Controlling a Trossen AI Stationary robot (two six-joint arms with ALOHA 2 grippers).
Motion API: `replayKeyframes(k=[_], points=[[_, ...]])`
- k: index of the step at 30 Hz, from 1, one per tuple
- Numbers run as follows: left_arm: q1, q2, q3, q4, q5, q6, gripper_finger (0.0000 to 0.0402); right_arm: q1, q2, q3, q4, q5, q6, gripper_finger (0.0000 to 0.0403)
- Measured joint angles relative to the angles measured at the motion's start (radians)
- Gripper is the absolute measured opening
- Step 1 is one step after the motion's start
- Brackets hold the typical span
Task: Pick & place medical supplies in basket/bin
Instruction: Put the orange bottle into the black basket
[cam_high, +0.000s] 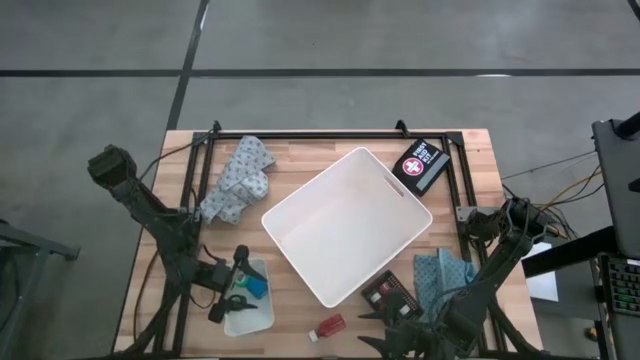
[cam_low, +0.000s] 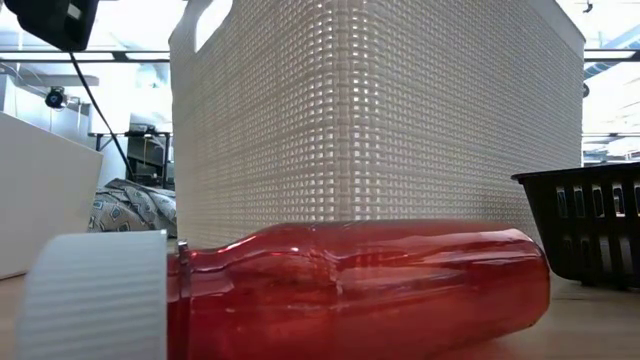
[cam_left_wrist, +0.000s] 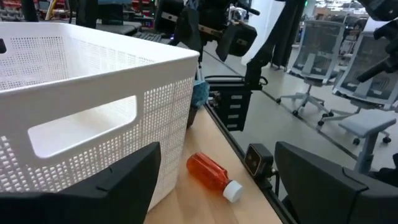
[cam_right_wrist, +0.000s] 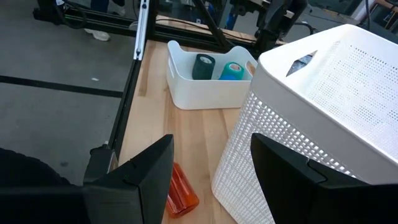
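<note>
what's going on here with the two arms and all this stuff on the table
A two-armed robot is sorting medical supplies into the large white perforated plastic bin, which looks empty so far. The left claw hangs open over the small translucent tray holding bandage rolls. The right claw is open and holds nothing, near the small red plastic bottle with a white cap lying at the table's front edge.
</note>
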Motion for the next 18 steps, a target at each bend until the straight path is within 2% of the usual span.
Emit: replayKeyframes(k=[18], points=[[0.000,0.000,-0.001,-0.017,0.000,0.000,0.0322,0.000,0.000,0.000,0.000,0.000,0.000,0.0210]])
